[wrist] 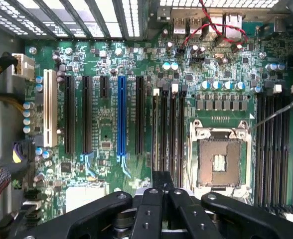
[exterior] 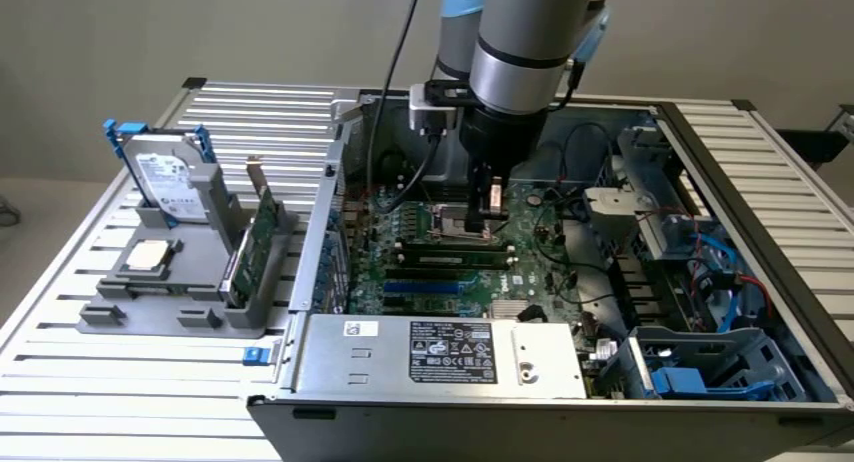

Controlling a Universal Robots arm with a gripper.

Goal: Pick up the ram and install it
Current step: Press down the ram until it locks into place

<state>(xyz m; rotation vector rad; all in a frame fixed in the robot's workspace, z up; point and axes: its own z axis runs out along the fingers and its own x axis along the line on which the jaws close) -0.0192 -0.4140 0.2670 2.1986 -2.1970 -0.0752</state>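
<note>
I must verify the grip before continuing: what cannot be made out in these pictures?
- Wrist view: anything gripped by the shut black tool, hidden by its own fingers.
- Exterior view: black memory slots beneath, partly covered by the tool.
- Exterior view: print on the dark power-supply label, too small.

A silver-grey cylindrical robot arm (exterior: 523,42) with a pale blue joint cap near the top centre of the exterior view carries a black band and a black wrist section below it. A small white box is mounted at its side, and black cables trail from the upper frame down along it. In the wrist view, the matte black metal gripper (wrist: 160,191), with round screw heads on its linkage bars, spans the lower centre of the frame.
</note>
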